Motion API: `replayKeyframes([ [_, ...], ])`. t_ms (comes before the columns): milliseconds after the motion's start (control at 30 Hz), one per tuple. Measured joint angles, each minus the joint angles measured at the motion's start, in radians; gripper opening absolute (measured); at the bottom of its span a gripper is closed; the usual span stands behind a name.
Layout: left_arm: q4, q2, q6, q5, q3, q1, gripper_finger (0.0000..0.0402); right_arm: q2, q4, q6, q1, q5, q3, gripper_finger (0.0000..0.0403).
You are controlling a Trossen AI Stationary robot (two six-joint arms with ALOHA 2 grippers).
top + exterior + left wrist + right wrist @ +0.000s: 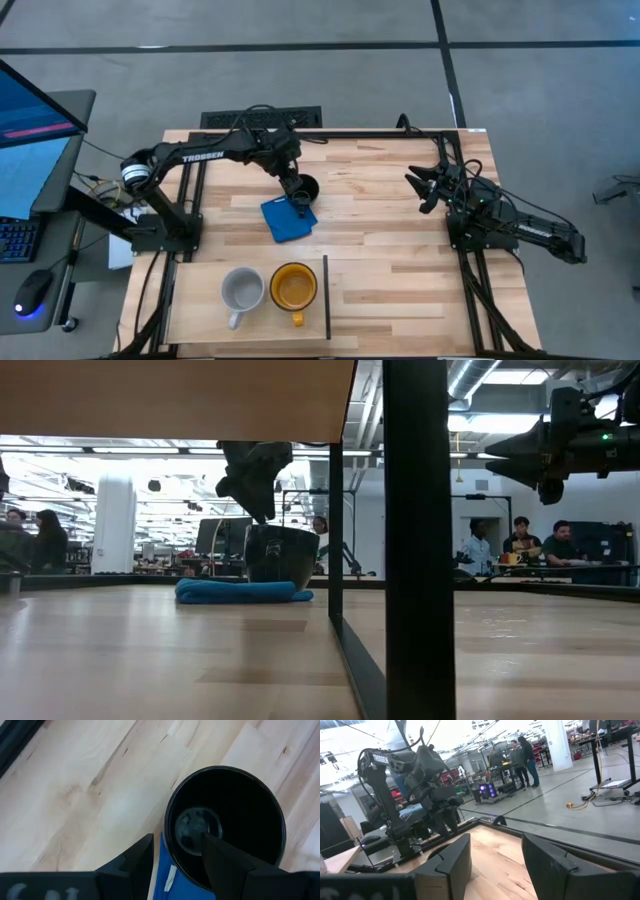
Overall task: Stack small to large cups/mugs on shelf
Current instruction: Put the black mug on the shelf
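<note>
A glossy black mug [307, 186] stands with its base on a flat blue cloth [285, 222] at the table's middle; it also shows in the low view [282, 555]. My left gripper [177, 837] is open above it, pointing down, one finger inside the mug [225, 820] and one outside its wall, with gaps showing on both sides. A grey-white mug [242, 290] and a yellow mug [294, 287] stand upright side by side on the pale shelf panel [200, 320] at the near left. My right gripper [422, 190] is open and empty at the table's right.
A thin dark upright divider [327, 295] stands at the shelf panel's right edge, next to the yellow mug. Bare planked tabletop [390, 240] lies between the cloth, the shelf and the right arm. People stand in the room beyond the table [520, 540].
</note>
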Motion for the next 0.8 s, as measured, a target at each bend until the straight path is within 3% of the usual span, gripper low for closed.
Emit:
replayKeyframes([
  [300, -0.02, 0.0, -0.018, -0.007, 0.0, 0.0, 0.0153, 0.0, 0.0, -0.001, 0.0, 0.0, 0.0, 0.02],
  [800, -0.061, 0.0, -0.249, 0.005, 0.0, -0.005, 0.0153, 0.0, 0.0, -0.002, 0.0, 0.0, 0.0, 0.02],
])
